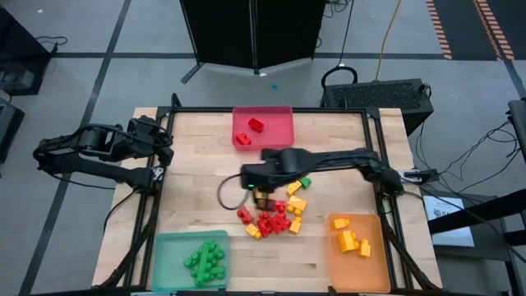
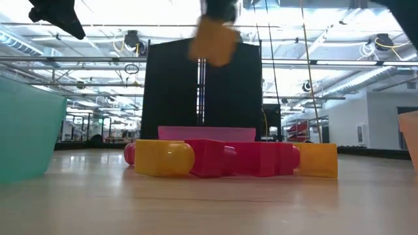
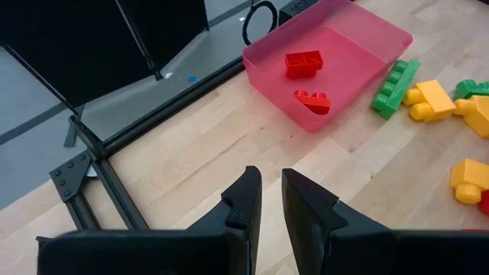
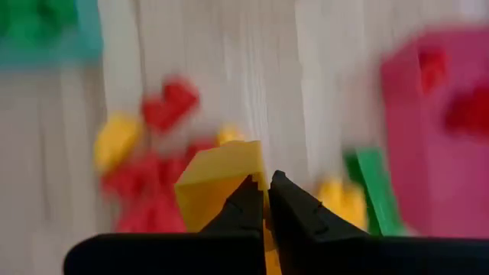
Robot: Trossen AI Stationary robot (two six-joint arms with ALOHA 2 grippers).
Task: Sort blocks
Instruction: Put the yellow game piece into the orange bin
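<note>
Two arms in the shot, but only the right one is busy: the right gripper (image 4: 265, 200) is over the middle of the table (image 1: 197, 148), above the loose pile, with its fingers clamped on a yellow block (image 4: 219, 186) that's lifted clear of the wood. From table height you can see that same block hanging up in the air, well above the bricks lying on the tabletop. The pile of loose blocks (image 1: 273, 215) under it is mostly red and yellow, with two green blocks (image 1: 305, 182) lying at the pile's far edge. The red tray (image 1: 283, 136) at the far edge has two red bricks in it, the green tray (image 1: 168, 255) at the near left corner has a bunch of green ones, and the orange tray (image 1: 374, 263) at the near right holds a few yellow ones. The left gripper (image 3: 270, 200) is parked over the left edge of the table, fingers nearly together with just a narrow gap and nothing between them.
</note>
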